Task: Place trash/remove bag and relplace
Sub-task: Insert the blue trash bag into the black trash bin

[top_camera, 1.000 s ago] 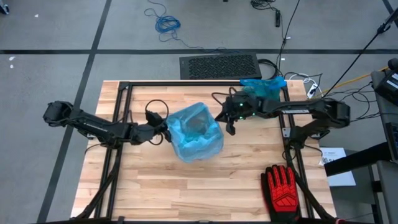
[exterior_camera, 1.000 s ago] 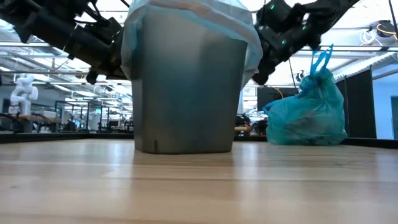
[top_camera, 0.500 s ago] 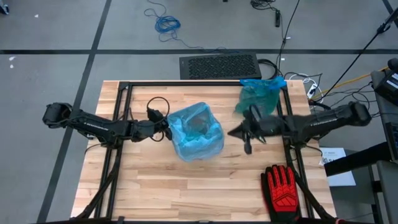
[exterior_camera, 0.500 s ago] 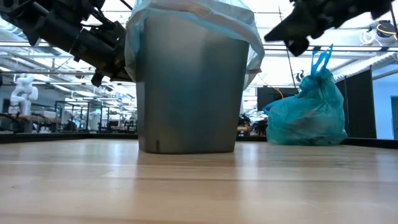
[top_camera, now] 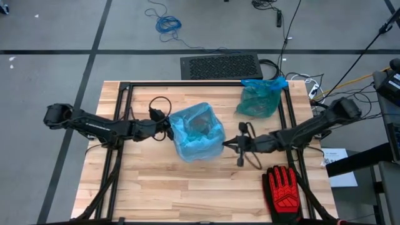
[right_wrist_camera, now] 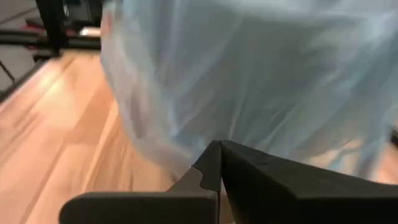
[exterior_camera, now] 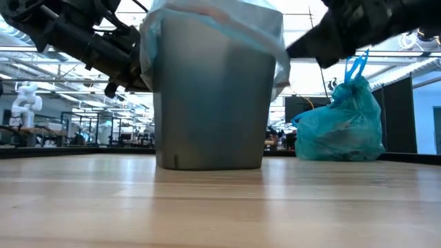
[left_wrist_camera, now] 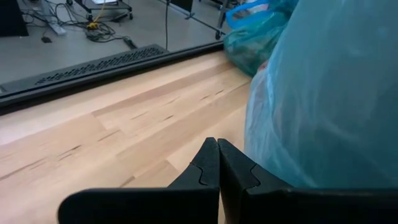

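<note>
Since my right gripper (top_camera: 226,144) has swung down to the bin (top_camera: 197,132) at frame centre, both closed grippers flank the fresh liner (top_camera: 187,149) for seating.

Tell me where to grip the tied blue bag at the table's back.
Grip the tied bag at its knotted loops, coming from above. The loops stand upright over a bulging body too wide to pinch, and nothing covers them.
</note>
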Controlling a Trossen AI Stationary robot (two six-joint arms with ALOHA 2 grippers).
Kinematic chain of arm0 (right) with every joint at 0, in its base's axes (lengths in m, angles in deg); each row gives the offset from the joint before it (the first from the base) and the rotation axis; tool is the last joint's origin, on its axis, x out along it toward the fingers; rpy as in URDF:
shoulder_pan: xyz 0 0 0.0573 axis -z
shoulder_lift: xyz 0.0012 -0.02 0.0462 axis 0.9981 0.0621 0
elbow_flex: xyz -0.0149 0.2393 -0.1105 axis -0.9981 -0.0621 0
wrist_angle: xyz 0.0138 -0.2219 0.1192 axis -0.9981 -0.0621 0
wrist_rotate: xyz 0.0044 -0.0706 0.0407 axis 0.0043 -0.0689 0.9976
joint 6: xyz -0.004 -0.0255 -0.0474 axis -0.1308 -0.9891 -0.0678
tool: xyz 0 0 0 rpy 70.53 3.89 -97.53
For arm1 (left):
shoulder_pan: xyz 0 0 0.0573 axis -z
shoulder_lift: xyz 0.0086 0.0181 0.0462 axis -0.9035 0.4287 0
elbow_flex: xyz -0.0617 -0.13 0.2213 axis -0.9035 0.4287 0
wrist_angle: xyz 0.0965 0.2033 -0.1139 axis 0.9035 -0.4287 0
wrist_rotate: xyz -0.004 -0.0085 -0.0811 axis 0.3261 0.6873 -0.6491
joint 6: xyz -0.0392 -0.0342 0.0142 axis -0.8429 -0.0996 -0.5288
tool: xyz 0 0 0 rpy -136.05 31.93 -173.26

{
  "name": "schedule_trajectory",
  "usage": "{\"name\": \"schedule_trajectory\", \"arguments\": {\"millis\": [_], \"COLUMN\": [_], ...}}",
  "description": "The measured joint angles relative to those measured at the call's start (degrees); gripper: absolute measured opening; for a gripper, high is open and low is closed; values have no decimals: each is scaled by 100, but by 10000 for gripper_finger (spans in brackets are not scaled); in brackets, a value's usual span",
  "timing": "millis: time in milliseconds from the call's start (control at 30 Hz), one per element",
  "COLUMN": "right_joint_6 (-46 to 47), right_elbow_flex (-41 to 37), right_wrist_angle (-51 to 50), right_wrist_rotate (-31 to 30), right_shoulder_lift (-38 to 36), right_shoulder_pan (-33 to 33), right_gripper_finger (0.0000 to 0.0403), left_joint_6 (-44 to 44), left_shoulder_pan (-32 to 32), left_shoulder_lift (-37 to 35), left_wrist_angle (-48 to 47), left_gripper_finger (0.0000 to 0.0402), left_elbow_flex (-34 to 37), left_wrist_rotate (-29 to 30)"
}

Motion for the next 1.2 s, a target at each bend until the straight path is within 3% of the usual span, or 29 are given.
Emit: {"name": "schedule_trajectory", "arguments": {"millis": [167, 300, 433, 533, 767, 1200], "right_joint_6": [437, 565, 407, 266, -313, -872], "right_elbow_flex": [-2, -9, 4, 140, 940, 2695], "right_wrist_angle": [51, -31, 202, 218, 217, -1012], "right_wrist_rotate": [8, 6, 90, 500, 598, -1278], "right_shoulder_lift": [529, 535, 73, -141, 407, 2309], "right_shoulder_pan": [9, -64, -239, -342, -429, -439], "right_gripper_finger": [0, 0, 0, 0, 0, 0], "left_joint_6": [-15, -17, -57, -59, -61, -59], "left_shoulder_pan": [0, 0, 0, 0, 0, -7], "left_shoulder_lift": [381, 720, 951, 1081, 1302, 1665], "left_wrist_angle": [299, 643, 780, 931, 1401, 1787], "left_gripper_finger": [0, 0, 0, 0, 0, 0], "left_elbow_flex": [0, 0, -2, -2, -2, -7], "left_wrist_rotate": [-6, -59, -124, -140, -138, -28]}}
